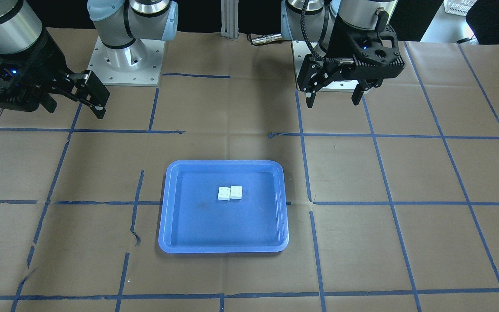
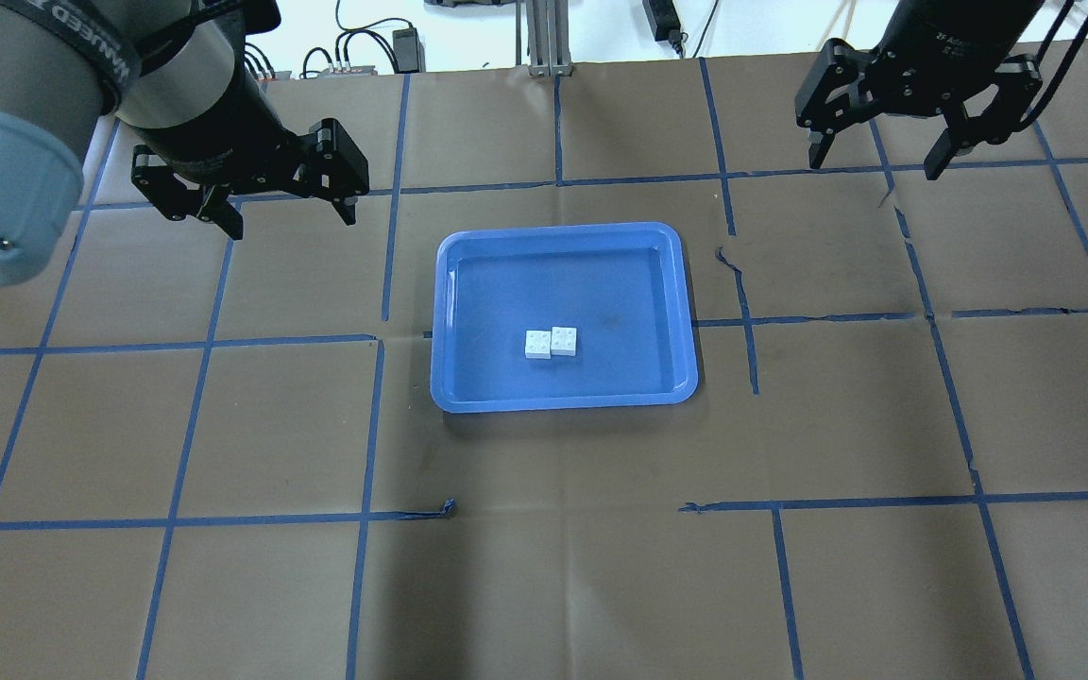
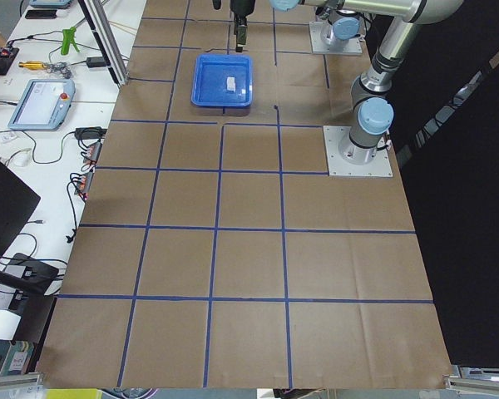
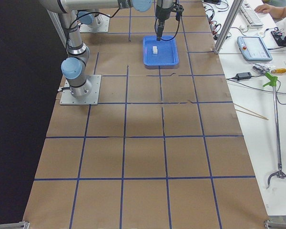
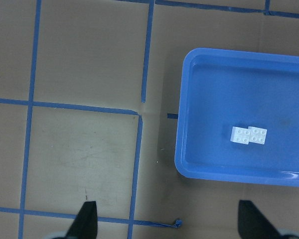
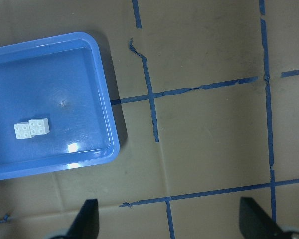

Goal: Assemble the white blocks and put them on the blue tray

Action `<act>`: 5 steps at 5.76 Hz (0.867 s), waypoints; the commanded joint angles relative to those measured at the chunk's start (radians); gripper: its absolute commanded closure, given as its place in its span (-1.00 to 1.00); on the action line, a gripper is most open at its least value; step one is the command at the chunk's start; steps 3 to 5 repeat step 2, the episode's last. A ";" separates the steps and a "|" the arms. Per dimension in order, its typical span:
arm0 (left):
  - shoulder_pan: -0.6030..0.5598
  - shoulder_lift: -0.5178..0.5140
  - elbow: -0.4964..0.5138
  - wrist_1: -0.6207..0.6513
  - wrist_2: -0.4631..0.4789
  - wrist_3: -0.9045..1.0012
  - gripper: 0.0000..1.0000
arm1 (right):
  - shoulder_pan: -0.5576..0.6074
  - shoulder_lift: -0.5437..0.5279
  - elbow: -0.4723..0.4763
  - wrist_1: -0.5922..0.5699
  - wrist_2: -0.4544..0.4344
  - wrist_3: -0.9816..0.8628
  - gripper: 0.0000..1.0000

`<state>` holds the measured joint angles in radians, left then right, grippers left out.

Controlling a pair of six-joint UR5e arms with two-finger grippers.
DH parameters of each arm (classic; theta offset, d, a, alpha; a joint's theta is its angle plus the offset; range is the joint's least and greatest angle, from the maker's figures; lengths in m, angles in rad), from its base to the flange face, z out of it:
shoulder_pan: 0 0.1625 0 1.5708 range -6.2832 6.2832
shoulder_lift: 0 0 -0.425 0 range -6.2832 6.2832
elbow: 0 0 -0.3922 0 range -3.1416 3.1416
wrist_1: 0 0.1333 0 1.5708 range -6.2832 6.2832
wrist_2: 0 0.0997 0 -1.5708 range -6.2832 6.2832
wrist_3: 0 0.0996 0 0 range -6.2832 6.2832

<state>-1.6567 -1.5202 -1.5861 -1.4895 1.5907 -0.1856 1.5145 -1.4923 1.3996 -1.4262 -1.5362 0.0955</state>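
Note:
Two white blocks (image 2: 551,342) lie in the middle of the blue tray (image 2: 563,401), pressed together with a slight offset; whether the studs are locked I cannot tell. They also show in the front view (image 1: 230,193) and in the left wrist view (image 5: 249,135) and the right wrist view (image 6: 32,128). My left gripper (image 2: 291,225) hangs open and empty above the table, beside the tray's near left corner. My right gripper (image 2: 873,166) hangs open and empty, far right of the tray. In the front view the left gripper (image 1: 332,102) is on the right and the right gripper (image 1: 75,108) on the left.
The table is covered in brown paper with a blue tape grid; the tape is torn near the tray (image 2: 728,260). The arm bases (image 1: 124,60) stand at the robot's edge. Side benches with a tablet (image 3: 41,101) and tools flank the far edge.

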 commanded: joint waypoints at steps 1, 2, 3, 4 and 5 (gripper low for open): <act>0.000 0.000 -0.002 -0.002 0.000 0.000 -0.98 | 0.015 0.001 0.001 -0.002 -0.002 0.003 -1.00; 0.000 0.000 -0.002 -0.002 0.000 0.000 -0.98 | 0.015 0.001 0.002 -0.002 -0.002 0.003 -1.00; 0.000 0.000 -0.002 -0.002 0.000 0.000 -0.98 | 0.015 0.001 0.002 -0.002 -0.002 0.003 -1.00; 0.000 0.000 -0.002 -0.002 0.000 0.000 -0.98 | 0.015 0.001 0.002 -0.002 -0.002 0.003 -1.00; 0.000 0.000 -0.002 -0.002 0.000 0.000 -0.98 | 0.015 0.001 0.002 -0.002 -0.002 0.003 -1.00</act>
